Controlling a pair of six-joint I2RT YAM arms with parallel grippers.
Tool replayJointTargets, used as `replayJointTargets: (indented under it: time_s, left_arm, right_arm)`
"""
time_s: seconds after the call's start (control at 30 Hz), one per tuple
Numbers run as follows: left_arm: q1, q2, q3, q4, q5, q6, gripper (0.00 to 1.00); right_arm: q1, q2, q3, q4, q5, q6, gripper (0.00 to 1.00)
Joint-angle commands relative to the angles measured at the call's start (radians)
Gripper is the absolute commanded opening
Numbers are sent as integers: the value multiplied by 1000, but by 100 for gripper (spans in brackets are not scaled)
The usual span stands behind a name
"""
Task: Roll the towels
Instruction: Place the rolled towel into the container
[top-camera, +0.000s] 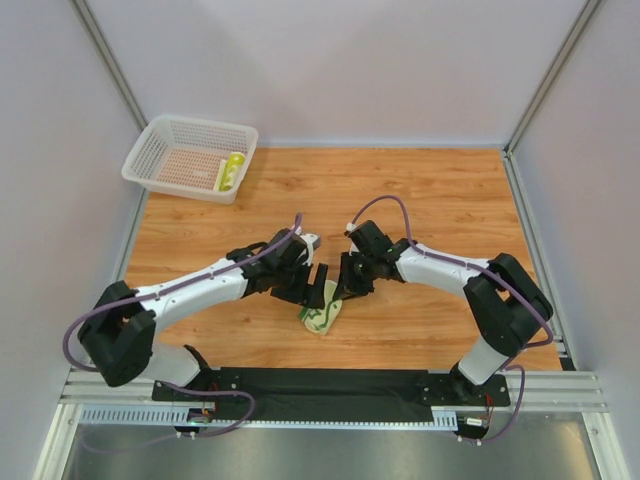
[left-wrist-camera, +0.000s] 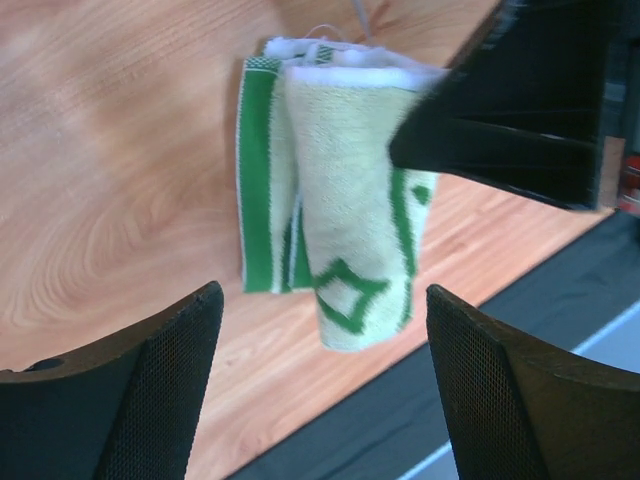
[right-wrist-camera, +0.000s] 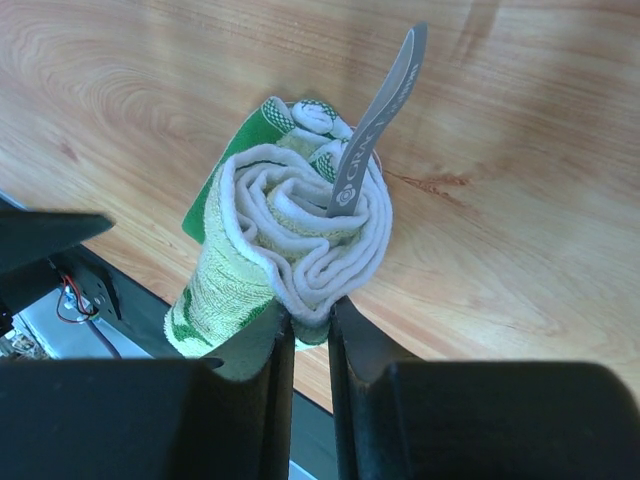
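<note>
A cream towel (top-camera: 322, 318) with green patterns lies rolled up on the wooden table near its front edge. My right gripper (right-wrist-camera: 310, 315) is shut on the roll's outer layers at one end of the towel (right-wrist-camera: 300, 235). A grey label (right-wrist-camera: 375, 120) sticks out of the roll's centre. My left gripper (left-wrist-camera: 320, 300) is open, its fingers wide apart and short of the towel (left-wrist-camera: 355, 230), touching nothing. In the left wrist view the right gripper's black body (left-wrist-camera: 520, 110) covers the roll's upper right. A yellow-green towel (top-camera: 232, 170) lies rolled in the basket.
A white mesh basket (top-camera: 205, 122) stands at the table's far left corner. A black strip (top-camera: 320, 385) runs along the near edge, just below the towel. Grey walls close in the left, right and back sides.
</note>
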Motion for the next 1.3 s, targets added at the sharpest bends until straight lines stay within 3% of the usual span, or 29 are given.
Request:
replayJointTargets:
  time_s: [0.0, 0.17, 0.3, 0.4, 0.57, 0.63, 0.67, 0.73, 0.77, 0.8, 0.9, 1.07, 1.27]
  left_arm:
    - [-1, 86, 34, 47, -15, 112, 88]
    - [-1, 214, 47, 89, -15, 140, 85]
    - [5, 264, 42, 109, 16, 126, 75]
    - [6, 260, 10, 146, 25, 107, 51]
    - [26, 235, -36, 166, 16, 97, 21]
    - [34, 229, -44, 167, 17, 103, 2]
    - [41, 231, -50, 170, 22, 104, 0]
    - [48, 228, -58, 185, 45, 107, 0]
    - [55, 228, -59, 193, 57, 106, 0]
    - [60, 226, -59, 195, 78, 101, 0]
    - [89, 202, -52, 199, 111, 84, 0]
    - [173, 152, 17, 123, 163, 93, 0]
    - [322, 83, 180, -14, 218, 158, 0]
  right_arm:
    - [7, 12, 33, -43, 31, -20, 11]
    - [7, 16, 40, -60, 36, -25, 11]
    - [9, 21, 44, -68, 39, -26, 11]
    - [9, 27, 50, -74, 41, -28, 11]
    - [9, 35, 61, -86, 41, -33, 11]
    - [7, 39, 72, -100, 45, -37, 12]
    - [7, 38, 75, -106, 51, -40, 13]
    - [7, 39, 92, -126, 57, -52, 27]
    - [7, 39, 101, -137, 70, -59, 34]
    - [6, 36, 121, -151, 80, -62, 51]
    - [-17, 16, 153, -213, 114, -71, 69]
    - [-94, -103, 207, -305, 136, -76, 75]
    - [-200, -226, 233, -391, 117, -112, 75]
